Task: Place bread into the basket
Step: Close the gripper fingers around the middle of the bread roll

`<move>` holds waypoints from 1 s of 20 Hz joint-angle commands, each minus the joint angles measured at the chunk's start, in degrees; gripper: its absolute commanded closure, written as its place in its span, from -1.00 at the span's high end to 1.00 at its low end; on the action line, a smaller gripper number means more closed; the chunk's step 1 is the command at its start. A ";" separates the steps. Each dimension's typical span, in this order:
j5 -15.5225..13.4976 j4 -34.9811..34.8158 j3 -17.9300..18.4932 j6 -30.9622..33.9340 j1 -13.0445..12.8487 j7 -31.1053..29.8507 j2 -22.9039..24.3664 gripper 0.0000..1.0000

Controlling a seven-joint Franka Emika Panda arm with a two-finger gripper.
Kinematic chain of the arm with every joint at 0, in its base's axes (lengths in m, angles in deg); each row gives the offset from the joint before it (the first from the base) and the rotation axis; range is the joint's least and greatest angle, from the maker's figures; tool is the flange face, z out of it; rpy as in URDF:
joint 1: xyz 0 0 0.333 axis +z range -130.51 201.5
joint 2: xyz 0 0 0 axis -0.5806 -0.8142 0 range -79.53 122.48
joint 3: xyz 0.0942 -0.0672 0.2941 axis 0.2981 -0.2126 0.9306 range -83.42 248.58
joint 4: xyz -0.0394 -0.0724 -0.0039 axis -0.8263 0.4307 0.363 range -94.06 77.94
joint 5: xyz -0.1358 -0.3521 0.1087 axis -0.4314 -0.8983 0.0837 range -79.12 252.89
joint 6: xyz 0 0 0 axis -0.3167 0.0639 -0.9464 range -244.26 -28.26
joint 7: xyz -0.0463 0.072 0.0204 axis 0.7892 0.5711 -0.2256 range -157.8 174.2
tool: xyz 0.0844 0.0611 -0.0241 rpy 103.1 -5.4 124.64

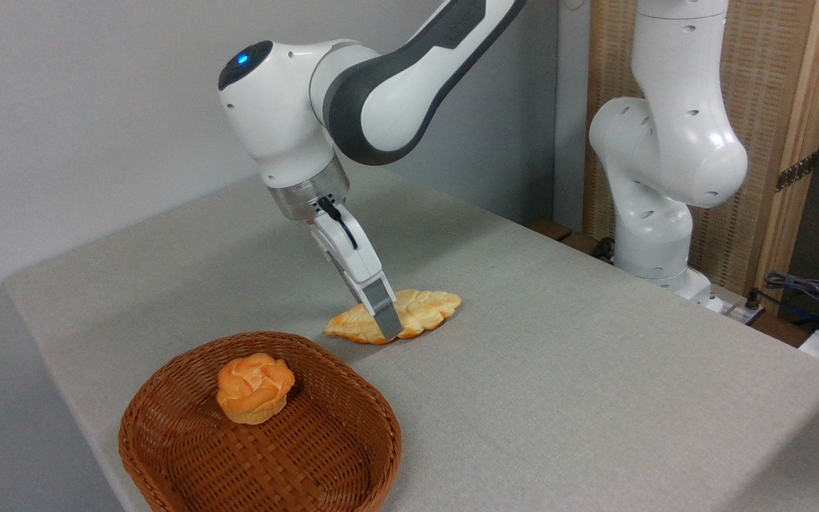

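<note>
Golden bread [416,313] lies on the table [559,370] under the tool [388,328], grip seemingly undeterminable.

One bread [420,309], one bun [254,387], one basket [168,398]

Grey table [559,370], cloth-like surface. Small round orange rose-shaped bun [254,387] near left front corner. Plain pale wall [82,107] behind. Wood-framed woven panel [786,128] back right. Tangle of cables [807,291] at far right edge.
</note>
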 commanded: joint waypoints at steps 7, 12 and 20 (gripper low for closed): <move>0.10 -0.27 0.30 -0.97 -0.60 1.99 0.19 0.11; 0.10 -0.18 0.30 -0.88 -0.60 2.00 0.19 0.08; 0.10 -0.01 0.39 0.09 -0.60 2.08 1.07 0.09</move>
